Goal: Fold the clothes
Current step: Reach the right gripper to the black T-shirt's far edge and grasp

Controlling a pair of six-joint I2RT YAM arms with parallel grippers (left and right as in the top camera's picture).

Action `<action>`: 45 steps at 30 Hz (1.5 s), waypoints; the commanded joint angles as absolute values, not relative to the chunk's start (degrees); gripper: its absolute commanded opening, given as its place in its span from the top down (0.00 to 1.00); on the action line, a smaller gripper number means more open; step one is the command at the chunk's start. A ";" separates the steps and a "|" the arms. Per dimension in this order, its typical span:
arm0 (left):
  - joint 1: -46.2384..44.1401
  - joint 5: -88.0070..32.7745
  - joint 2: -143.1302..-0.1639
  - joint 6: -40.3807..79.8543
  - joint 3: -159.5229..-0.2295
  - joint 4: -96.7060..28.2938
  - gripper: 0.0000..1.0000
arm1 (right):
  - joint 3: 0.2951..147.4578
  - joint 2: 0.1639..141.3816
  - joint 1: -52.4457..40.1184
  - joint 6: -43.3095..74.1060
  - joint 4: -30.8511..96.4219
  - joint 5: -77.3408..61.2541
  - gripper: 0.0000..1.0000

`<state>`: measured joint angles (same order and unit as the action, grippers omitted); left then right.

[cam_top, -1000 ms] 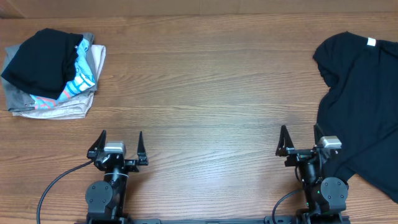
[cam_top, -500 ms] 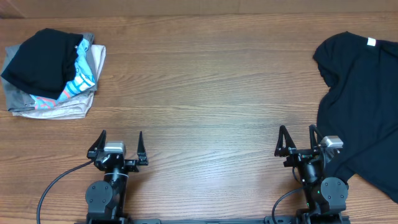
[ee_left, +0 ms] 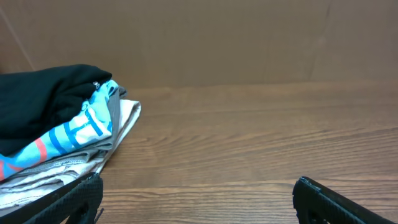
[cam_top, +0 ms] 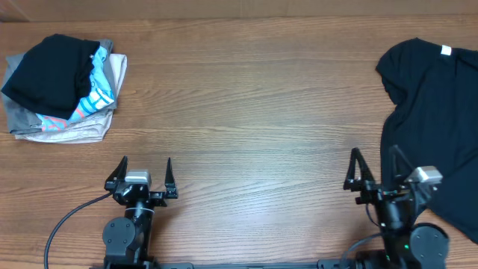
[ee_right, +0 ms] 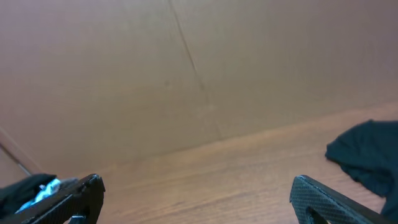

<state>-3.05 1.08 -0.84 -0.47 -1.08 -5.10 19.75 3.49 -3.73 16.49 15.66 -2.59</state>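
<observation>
Right gripper (cam_top: 373, 161) has slid right, toward black T-shirt (cam_top: 437, 112) spread at table's (cam_top: 246, 97) right end. Jaws wide, empty. Left gripper (cam_top: 146, 168) unmoved, wide, empty. Folding unstarted; first grab likely.

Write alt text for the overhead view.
A black T-shirt lies unfolded at the right edge of the table; a stack of folded garments sits far left. The left gripper and right gripper, near edge, have open fingers, holding nothing.

Wood-grain table (cam_top: 246, 112), plain brown wall (ee_left: 217, 37) behind
</observation>
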 commanded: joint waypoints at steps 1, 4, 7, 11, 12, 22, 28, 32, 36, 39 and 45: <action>-3.55 0.40 -0.32 -1.74 -0.56 -4.86 0.00 | 28.08 8.80 -3.46 16.78 17.72 -2.68 0.00; -3.55 0.40 -0.32 -1.74 -0.56 -4.86 0.00 | 38.26 17.93 -3.46 16.75 22.26 -2.70 0.00; -3.55 0.40 -0.32 -1.74 -0.56 -4.86 0.00 | 48.27 27.38 -3.46 16.21 27.99 -2.68 0.00; -3.55 0.43 -0.32 -1.74 -0.56 -4.86 0.00 | 62.24 41.06 -3.33 12.91 37.17 -2.61 0.00; -3.55 0.43 -0.32 -1.74 -0.56 -4.86 0.00 | 69.65 48.45 -3.01 11.73 42.46 -2.55 0.00; -3.55 0.40 -0.32 -1.74 -0.56 -4.86 0.00 | 102.28 86.72 5.65 9.80 63.00 -2.94 0.00; -3.55 0.40 -0.32 -1.74 -0.56 -4.86 0.00 | 103.42 100.40 7.20 9.52 59.66 -0.23 0.18; -3.55 0.40 -0.32 -1.74 -0.56 -4.86 0.00 | 103.24 105.73 8.67 9.58 58.78 3.49 0.96; -3.55 0.40 -0.32 -1.74 -0.56 -4.86 0.00 | 103.15 110.69 11.31 9.10 57.43 3.97 0.96; -3.55 0.40 -0.32 -1.74 -0.56 -4.86 0.00 | 103.13 114.43 13.08 8.86 56.12 3.79 0.96; -3.55 0.40 -0.32 -1.74 -0.56 -4.86 0.00 | 103.13 120.75 15.22 8.62 52.38 3.79 0.96</action>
